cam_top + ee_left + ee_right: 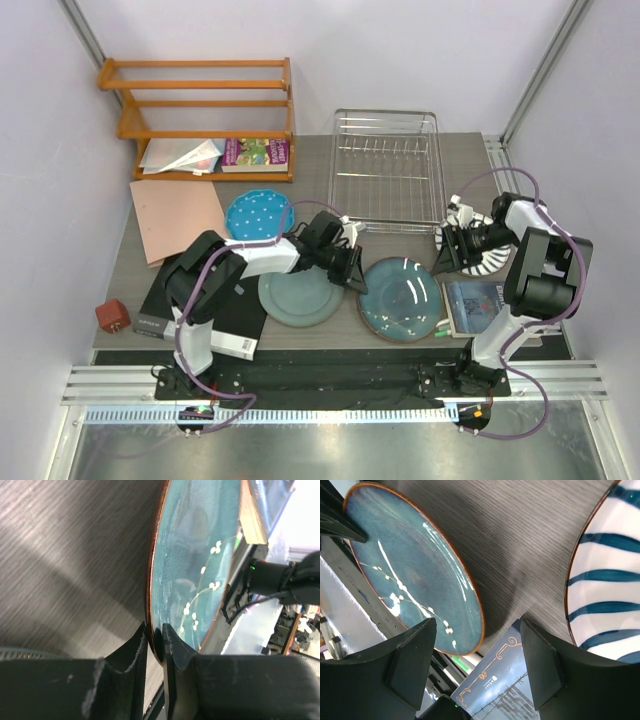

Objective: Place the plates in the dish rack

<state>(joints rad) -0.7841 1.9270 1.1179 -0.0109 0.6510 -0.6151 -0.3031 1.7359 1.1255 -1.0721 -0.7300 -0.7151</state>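
Left gripper [154,632] pinches the teal plate [195,555] — by its rim.

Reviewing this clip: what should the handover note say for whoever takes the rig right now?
Grippers: the left gripper is shut on the left rim of the teal plate; whether the plate has lifted cannot be told. The right gripper is open and empty, beside the striped plate.
Other plates: the grey-green plate lies flat left of the teal one; the dotted blue plate lies behind it, left of the rack.
Done: nothing; the rack holds no plate.
Left: all four plates, teal first.
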